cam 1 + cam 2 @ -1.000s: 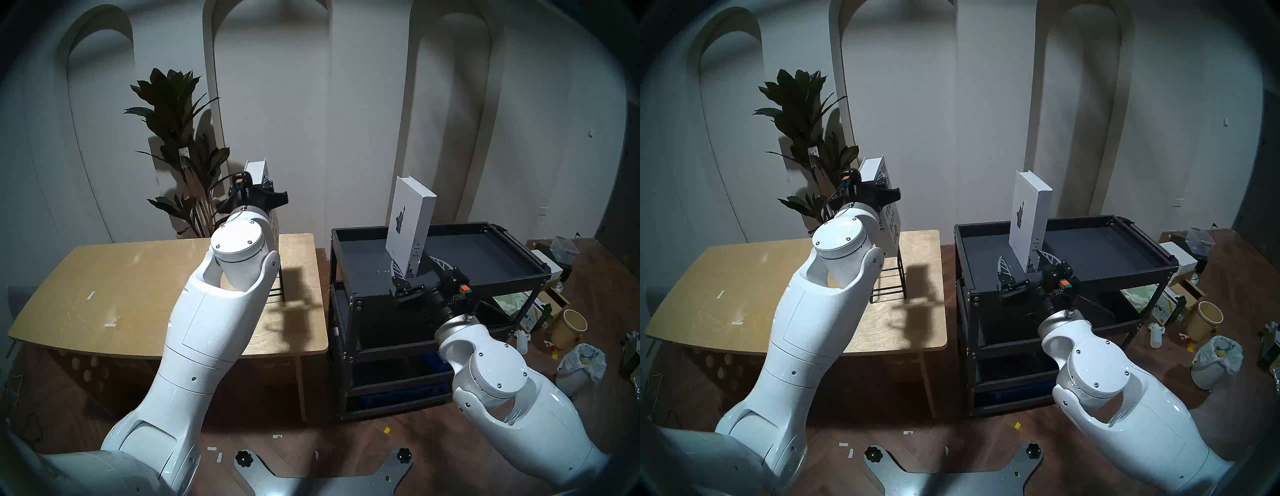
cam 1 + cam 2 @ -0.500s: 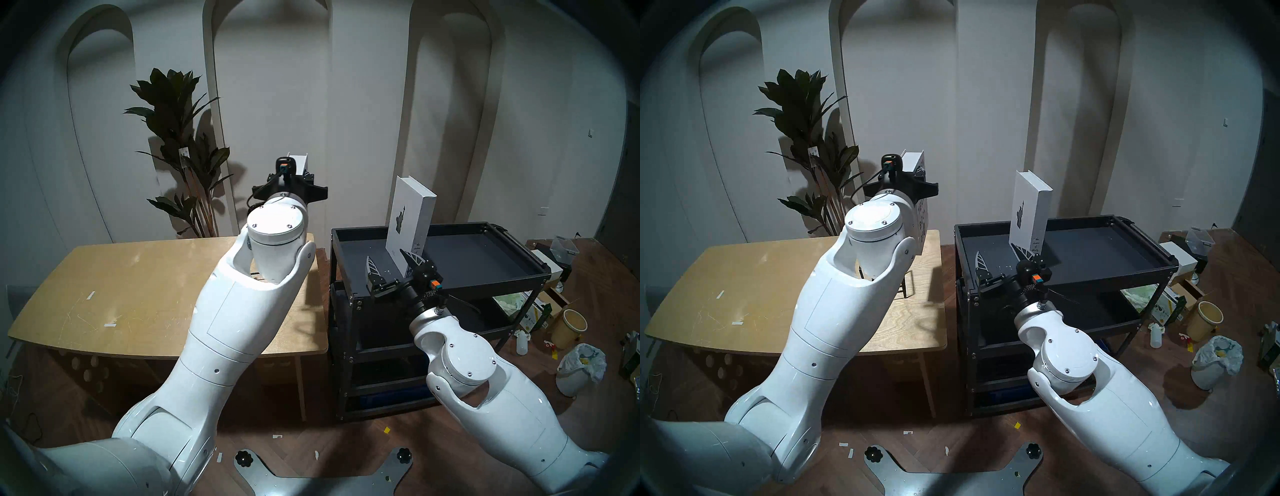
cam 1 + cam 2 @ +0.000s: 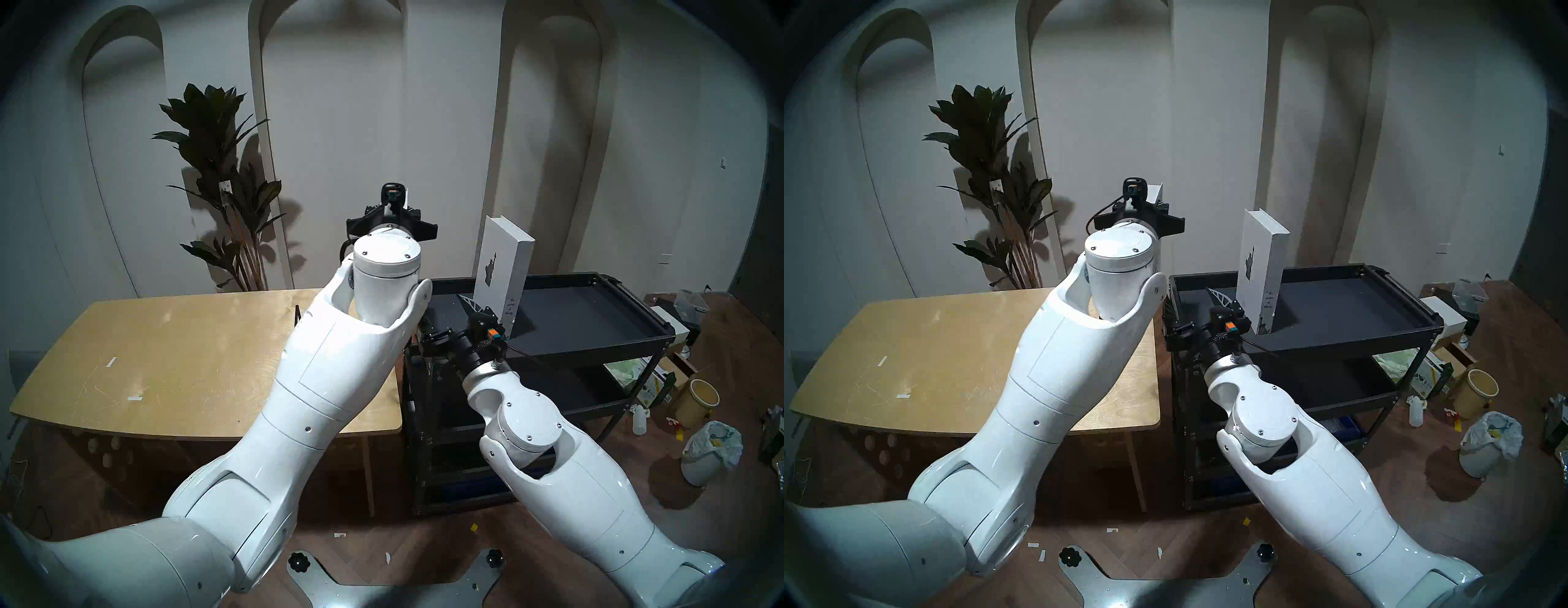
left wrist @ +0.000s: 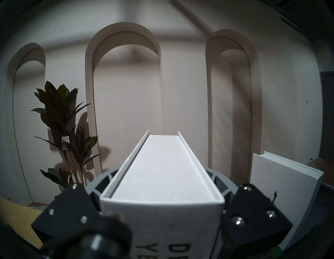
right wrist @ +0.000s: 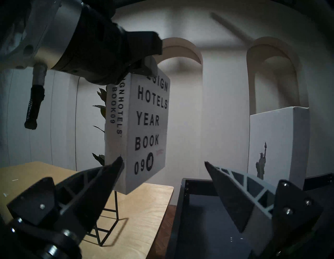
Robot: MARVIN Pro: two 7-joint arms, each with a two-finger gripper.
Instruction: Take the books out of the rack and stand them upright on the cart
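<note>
Two books are in play, and one is in the air: the yearbook [image 5: 144, 130] hangs from the left gripper [image 4: 162, 208], clamped near its top across the covers, above the edge of the wooden surface [image 3: 169, 361] beside the cart [image 3: 594, 335]. The Liberty book [image 3: 502, 271] stands on the cart's tray, upright, with nothing propping it. To my eye the main risk is a collision: the hanging volume's low corner could catch the cart's rim or knock the standing book flat. A high pinch on a heavy hardcover could also let it swing or slip. The right gripper [image 5: 162, 189] is spread wide and empty, low at the cart's near corner, just beside the yearbook's bottom edge. The wire rack [image 5: 106, 227] stands emptied on the surface.
</note>
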